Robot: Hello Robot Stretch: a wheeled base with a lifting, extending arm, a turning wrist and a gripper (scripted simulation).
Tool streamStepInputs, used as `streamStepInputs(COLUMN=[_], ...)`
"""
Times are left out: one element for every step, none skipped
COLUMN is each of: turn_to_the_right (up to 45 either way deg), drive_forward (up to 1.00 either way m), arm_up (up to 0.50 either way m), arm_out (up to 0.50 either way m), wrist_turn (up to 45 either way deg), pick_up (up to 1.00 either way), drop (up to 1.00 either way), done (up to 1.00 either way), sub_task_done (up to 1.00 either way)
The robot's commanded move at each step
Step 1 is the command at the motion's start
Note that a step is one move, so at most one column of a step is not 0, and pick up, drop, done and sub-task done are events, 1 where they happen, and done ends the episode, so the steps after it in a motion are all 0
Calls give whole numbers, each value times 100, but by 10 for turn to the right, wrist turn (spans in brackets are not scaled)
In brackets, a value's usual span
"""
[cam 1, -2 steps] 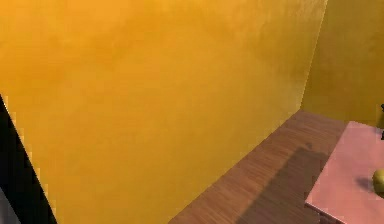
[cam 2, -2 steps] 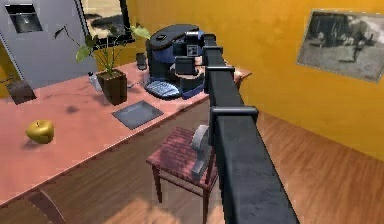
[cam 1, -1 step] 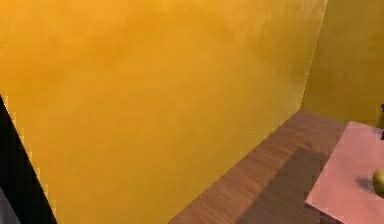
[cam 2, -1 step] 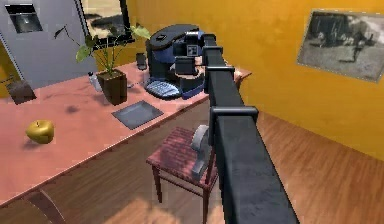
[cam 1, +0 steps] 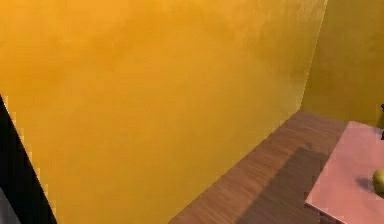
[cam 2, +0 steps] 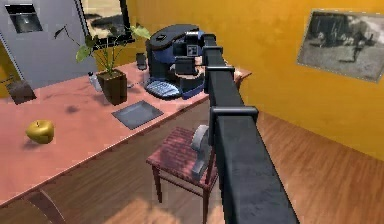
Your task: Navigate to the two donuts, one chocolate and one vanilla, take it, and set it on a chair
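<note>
The pink table (cam 2: 70, 142) stands by yellow walls (cam 1: 150, 90) on a wood floor (cam 2: 330, 190). On it are a golden apple (cam 2: 40, 130), a plant (cam 2: 110, 75) and a coffee machine (cam 2: 160, 45). A chair (cam 2: 180, 158) with a red seat is just beside the table, near my arm (cam 2: 228, 120). My gripper (cam 2: 180, 62) is at the coffee machine, and I cannot tell if it holds something. I cannot tell where the donuts are.

My forward camera looked ahead and slightly down, close up against the yellow wall (cam 1: 150, 100). My side camera looked out from my body along the arm (cam 2: 235, 130), chair (cam 2: 180, 158) near below. Both caught the pink table (cam 1: 350, 175): a corner at the forward view's right, its long top on the arm side view's left.
</note>
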Motion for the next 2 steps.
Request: streamStepInputs(turn_to_the_right=[0, 0], drive_forward=[0, 0], arm_up=[0, 0], arm_out=[0, -10], wrist_turn=[0, 0], pick_up=[0, 0], drop=[100, 0], done=[0, 0], sub_task_done=[0, 0])
